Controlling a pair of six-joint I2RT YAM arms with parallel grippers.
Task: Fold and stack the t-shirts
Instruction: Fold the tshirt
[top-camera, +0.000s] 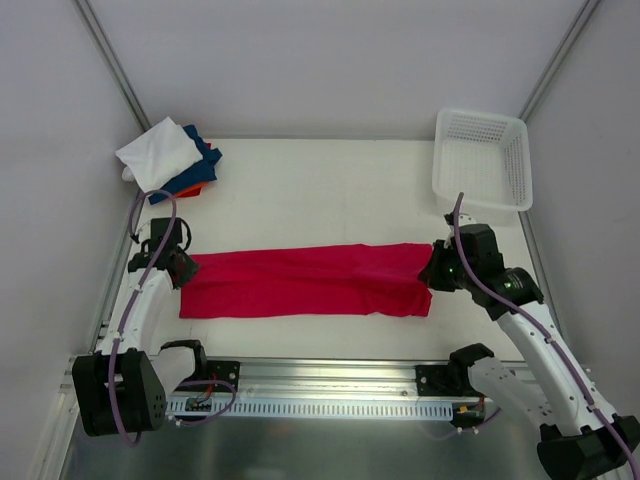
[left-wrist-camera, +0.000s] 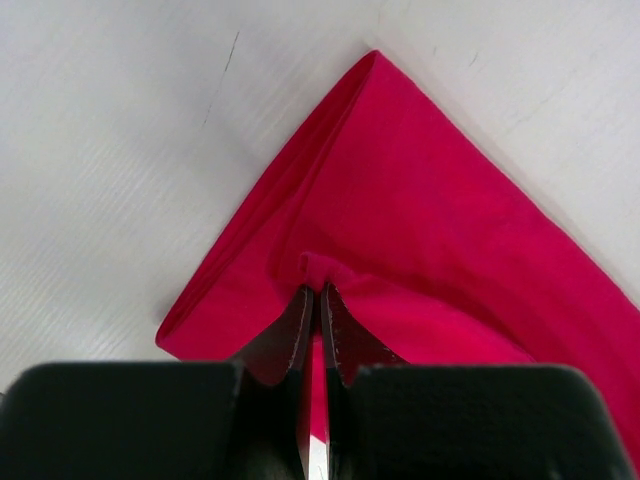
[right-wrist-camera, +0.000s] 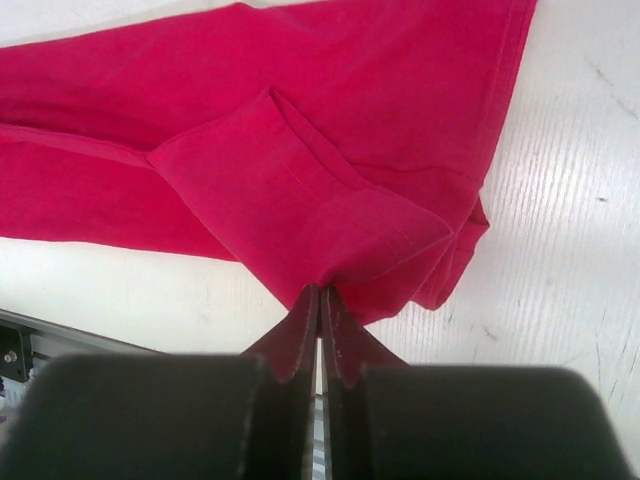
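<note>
Pinching left fingers (left-wrist-camera: 292, 340) shut on the left edge of the crimson t-shirt (top-camera: 300, 280), right fingers (right-wrist-camera: 297, 335) on its right edge, mid-frame; leaving open surface (top-camera: 320, 190) above, folded t-shirts (top-camera: 170, 160) upper left, basket (top-camera: 482, 160) upper right.

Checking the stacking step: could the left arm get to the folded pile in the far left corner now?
Probably yes: the pile lies just beyond the left claw, nothing between, though that claw is shut on the red shirt.

basket (top-camera: 480, 197) far R, shirt stack (top-camera: 165, 155) far L, gap btwn
</note>
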